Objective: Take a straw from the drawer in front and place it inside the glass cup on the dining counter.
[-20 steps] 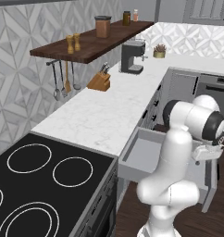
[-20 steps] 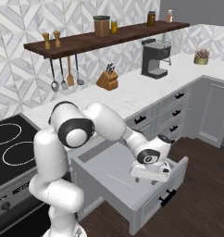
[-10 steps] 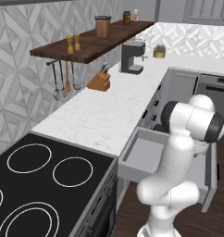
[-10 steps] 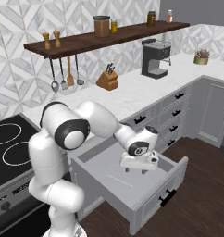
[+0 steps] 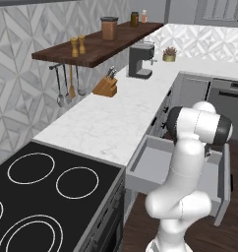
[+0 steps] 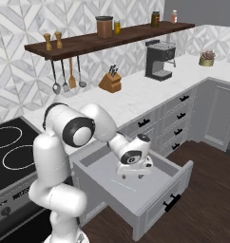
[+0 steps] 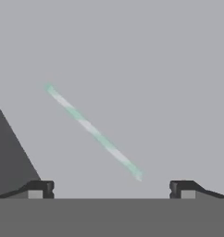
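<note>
The drawer (image 6: pixel 155 190) stands pulled well out from the cabinet run below the marble table (image 6: pixel 136 92), its flat front with the small black handle (image 6: pixel 171 203) reaching over the dark wood floor (image 6: pixel 202 209). Its low grey walls frame a broad, flat floor with open room on all sides of the gripper (image 6: pixel 135 173), which hangs above the middle of the drawer, pointing down. In the left base view the drawer (image 5: pixel 145 167) shows beside the black cooktop (image 5: pixel 52 197), but the arm's white body covers much of its inside, and the gripper there is hidden behind the arm.

The straw (image 7: pixel 93 132) lies flat on the drawer floor: a thin stick with pale green and white bands, running on a slant in the hand view from upper left to lower right (its lower end nearer the right fingertip than the left). In the right base view the straw (image 6: pixel 124 186) is only a faint pale line just below the gripper and hard to make out.

The gripper (image 7: pixel 111 189) is spread wide and holds nothing; both dark fingertips (image 7: pixel 40 189) stand apart, clear of the straw. A darker wedge at the left edge of the hand view cannot be identified for certain.
</note>
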